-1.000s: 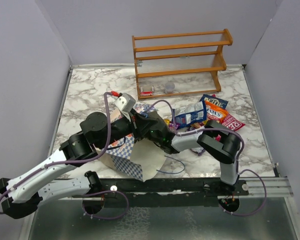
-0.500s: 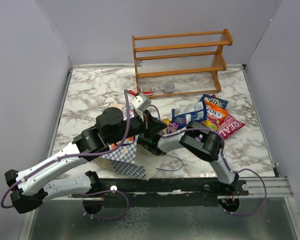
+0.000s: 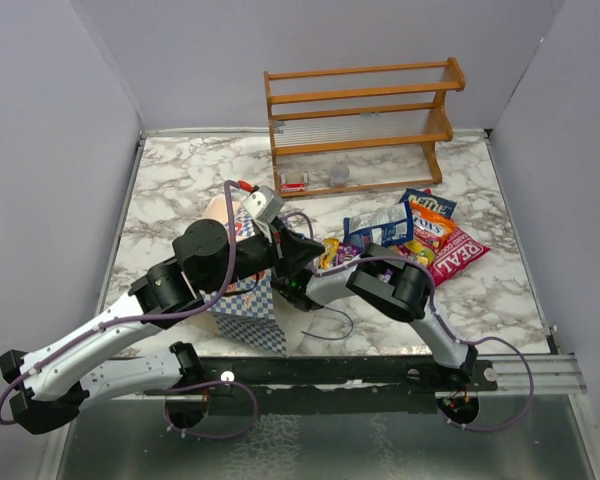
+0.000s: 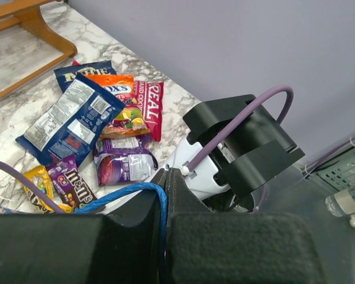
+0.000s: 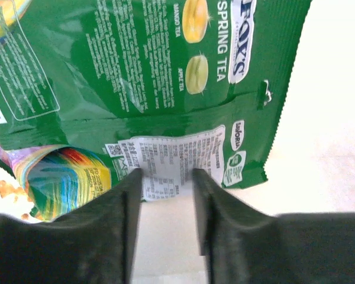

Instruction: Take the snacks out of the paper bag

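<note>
Blue-checked paper bag (image 3: 248,312), green packet (image 5: 154,77), marbled table (image 3: 180,190).

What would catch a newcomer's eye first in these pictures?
Most likely the heap of colourful foil snack packets on the marble table, right of the tan paper bag with the blue-checked band and in front of the orange-brown wooden rack. In the right wrist view a green foil packet fills the frame, its lower edge between the open fingers of the right gripper.

Robot lab cell, plain lilac partition walls (image 3: 60,150), marble-look table (image 3: 180,180), mounting rail (image 3: 380,372)
</note>
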Motion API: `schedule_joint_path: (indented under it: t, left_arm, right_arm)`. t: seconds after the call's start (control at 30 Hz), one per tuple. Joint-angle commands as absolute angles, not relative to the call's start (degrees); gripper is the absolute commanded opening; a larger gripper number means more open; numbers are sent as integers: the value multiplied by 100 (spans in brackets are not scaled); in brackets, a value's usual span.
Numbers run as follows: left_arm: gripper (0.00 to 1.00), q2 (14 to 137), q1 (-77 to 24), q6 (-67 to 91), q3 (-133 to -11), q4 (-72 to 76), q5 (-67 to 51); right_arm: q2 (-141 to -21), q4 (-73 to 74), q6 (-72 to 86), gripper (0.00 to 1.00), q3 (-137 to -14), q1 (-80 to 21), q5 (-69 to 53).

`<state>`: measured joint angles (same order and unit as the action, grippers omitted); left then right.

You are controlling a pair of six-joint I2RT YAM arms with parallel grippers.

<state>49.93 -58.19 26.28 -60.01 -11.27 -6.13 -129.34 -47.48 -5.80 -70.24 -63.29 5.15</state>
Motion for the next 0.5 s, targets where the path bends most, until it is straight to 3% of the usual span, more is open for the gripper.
schedule_joint_path:
  t: [0.0,0.1,0.2,0.47]
  left_arm:
    - [0,4771,-5897,2701,-6001,-644,-684]
    - [0,4679,-5897,2684,-5950,-733,-542]
    - [0,4580,-5897,2645,-5881,-848,-284]
    - [0,4354,-5895,2598,-5662,-1278,631]
  right_arm:
    - [-13063,-4378,-816,31,-7062,-6315,681]
    - [-12922,-4435,-909,20,-7014,-6318,653]
    - [-12723,-4548,-949,2,-6834,-6319,624]
    - [-11924,-5014,-904,1,-5901,-6319,411]
